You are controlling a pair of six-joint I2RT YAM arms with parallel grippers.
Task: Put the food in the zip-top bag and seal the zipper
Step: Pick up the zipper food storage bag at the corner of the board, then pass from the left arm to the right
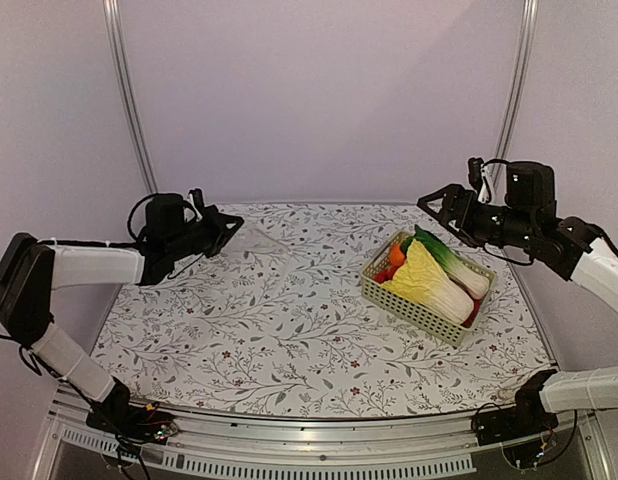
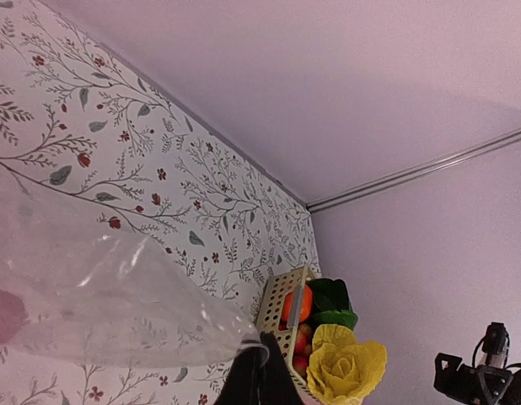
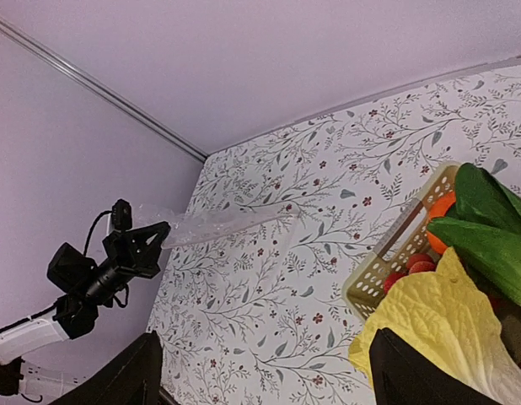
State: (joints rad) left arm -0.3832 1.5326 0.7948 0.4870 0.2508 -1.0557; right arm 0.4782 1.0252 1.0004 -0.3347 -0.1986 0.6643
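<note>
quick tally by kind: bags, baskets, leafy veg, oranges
zip-top bag: 1
basket: 1
leafy veg: 2 (napa cabbage, green-leafed one)
orange: 1
total: 5; red fruits mostly hidden, not counted

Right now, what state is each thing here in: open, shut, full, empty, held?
Clear crinkly plastic bag: held at one edge by the left tool, no food visible inside.
Left tool: shut on the bag.
Right tool: open, holding nothing.
Pale green slotted plastic basket: upright, full.
Yellow-white toy napa cabbage: lying in the basket.
Round orange toy fruit: in the basket.
</note>
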